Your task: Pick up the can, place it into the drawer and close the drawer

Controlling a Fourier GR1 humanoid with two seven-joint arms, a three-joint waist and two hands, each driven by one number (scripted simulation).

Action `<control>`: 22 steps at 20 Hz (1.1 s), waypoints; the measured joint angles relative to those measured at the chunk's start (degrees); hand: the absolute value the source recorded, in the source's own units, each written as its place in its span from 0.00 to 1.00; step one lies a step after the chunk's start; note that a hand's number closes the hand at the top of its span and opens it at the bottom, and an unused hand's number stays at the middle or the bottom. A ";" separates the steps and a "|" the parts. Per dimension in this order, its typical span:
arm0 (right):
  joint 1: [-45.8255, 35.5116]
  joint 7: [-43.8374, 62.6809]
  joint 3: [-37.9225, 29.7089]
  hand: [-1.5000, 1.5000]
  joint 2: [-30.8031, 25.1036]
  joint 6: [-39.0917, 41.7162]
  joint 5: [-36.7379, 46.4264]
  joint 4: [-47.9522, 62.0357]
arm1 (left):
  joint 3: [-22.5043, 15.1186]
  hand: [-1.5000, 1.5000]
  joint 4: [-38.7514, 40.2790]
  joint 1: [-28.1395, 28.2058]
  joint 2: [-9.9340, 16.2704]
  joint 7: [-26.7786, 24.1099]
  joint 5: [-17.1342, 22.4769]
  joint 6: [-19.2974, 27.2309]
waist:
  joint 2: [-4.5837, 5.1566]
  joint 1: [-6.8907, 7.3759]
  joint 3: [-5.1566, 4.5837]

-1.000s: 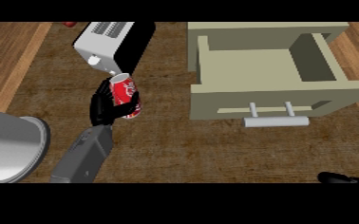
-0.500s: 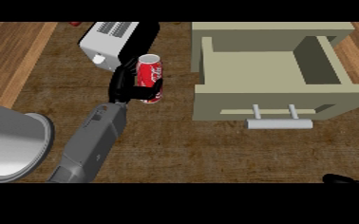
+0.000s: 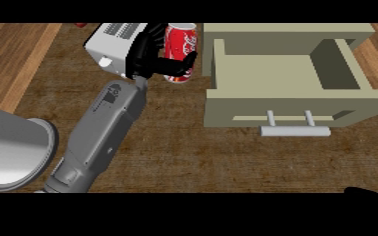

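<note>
Red can [image 3: 180,50] gripped in left hand [image 3: 150,56], beside open drawer [image 3: 284,75]

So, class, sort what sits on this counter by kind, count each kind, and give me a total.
Cans: 1, the red can, held in the left hand
Toasters: 1, the white toaster
Drawer units: 1, the beige drawer, open
Metal bowls: 1, the grey bowl at the left edge
Unclear: 1, the partly seen red thing behind the toaster
Total: 5
</note>
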 measured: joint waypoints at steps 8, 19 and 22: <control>-3.54 1.10 -1.31 0.00 -1.73 -0.48 -0.71 2.19 | -0.48 1.00 -4.40 -10.07 -2.07 11.88 -3.44 6.10 | 0.18 -0.39 -0.01; -4.18 0.39 -0.83 0.00 -1.72 -0.10 -0.48 3.21 | 0.23 1.00 7.42 -27.76 -4.47 17.59 -3.57 10.68 | 0.52 -1.58 0.01; -4.06 0.58 -1.13 0.00 -1.97 0.08 -0.86 2.51 | 0.11 1.00 11.81 -32.09 -4.59 18.14 -3.01 11.13 | 0.62 -2.06 0.03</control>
